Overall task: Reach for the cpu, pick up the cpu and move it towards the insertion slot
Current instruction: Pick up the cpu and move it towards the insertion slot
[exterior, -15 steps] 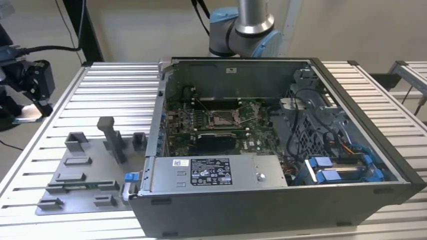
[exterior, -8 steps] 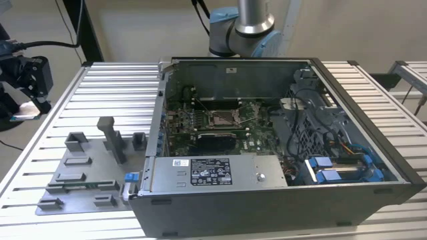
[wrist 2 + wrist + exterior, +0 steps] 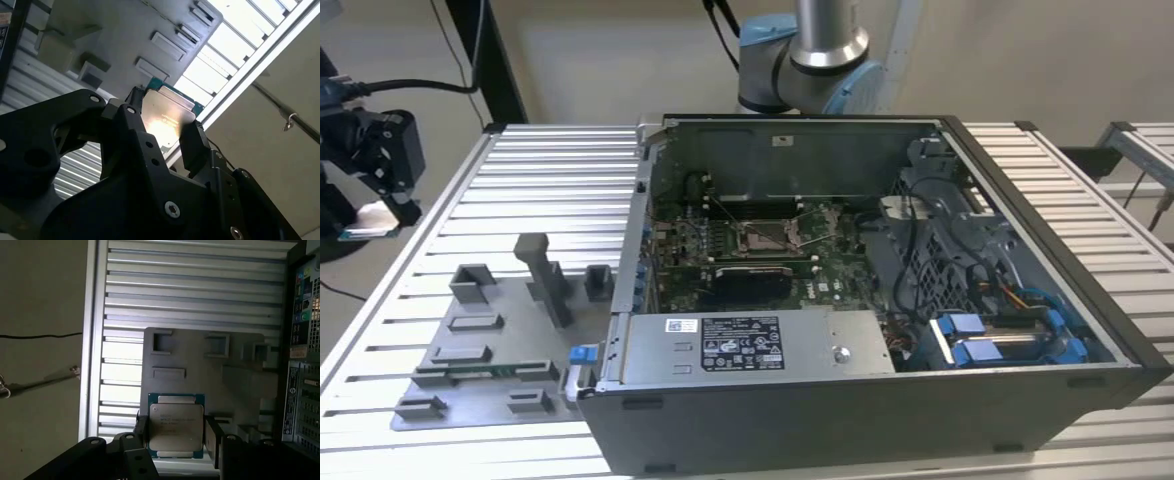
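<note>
The cpu (image 3: 176, 422), a flat square chip with a silvery face and a green-edged rim, sits clamped between the black fingers of my gripper (image 3: 176, 437), which is shut on it. In the second wrist view the cpu (image 3: 167, 112) catches bright light between the fingers (image 3: 192, 142). The exterior view shows my gripper (image 3: 371, 212) at the far left, off the table's edge, with the cpu (image 3: 360, 224) at its tip. The insertion slot (image 3: 767, 235), a metal-framed socket on the green board, lies inside the open computer case, far from the gripper.
The computer case (image 3: 1041, 330) lies open on the slatted metal table (image 3: 534, 190). A grey fixture plate (image 3: 494, 350) with raised blocks sits between the gripper and the case. The arm's base (image 3: 801, 60) stands behind the case.
</note>
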### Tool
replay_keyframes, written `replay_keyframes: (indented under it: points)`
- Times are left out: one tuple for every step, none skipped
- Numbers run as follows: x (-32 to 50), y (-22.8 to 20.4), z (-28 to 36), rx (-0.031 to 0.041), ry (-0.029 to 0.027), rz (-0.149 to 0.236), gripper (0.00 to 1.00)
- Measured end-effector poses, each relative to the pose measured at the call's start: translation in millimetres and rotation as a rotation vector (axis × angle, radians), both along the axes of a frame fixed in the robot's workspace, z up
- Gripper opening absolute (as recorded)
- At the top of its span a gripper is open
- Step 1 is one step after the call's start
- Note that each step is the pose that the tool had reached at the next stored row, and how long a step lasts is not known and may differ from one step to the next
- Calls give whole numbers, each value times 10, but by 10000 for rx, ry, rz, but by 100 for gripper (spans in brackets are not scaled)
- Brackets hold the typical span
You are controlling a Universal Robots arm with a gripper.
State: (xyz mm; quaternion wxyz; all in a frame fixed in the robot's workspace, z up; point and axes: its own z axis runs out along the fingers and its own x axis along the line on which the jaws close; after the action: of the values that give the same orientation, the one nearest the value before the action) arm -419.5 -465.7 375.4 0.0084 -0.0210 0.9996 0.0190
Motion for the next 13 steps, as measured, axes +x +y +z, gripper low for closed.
replay_keyframes:
  points:
    - [0,0,4,1,-1,0,0]
    - [0,0,4,1,-2,0,0]
    - [0,0,4,2,-2,0,0]
    - [0,0,4,2,-3,0,0]
    - [1,0,5,2,-2,0,0]
    - [4,0,6,1,-1,1,0]
    - [14,-1,7,-1,2,1,0]
    - [28,0,6,0,1,1,0]
    - [46,0,6,0,0,0,0]
    - [67,0,6,-1,0,0,0]
    - [89,0,5,0,-1,0,0]
    - [113,0,5,-1,0,0,0]
    - [136,0,5,0,-1,0,0]
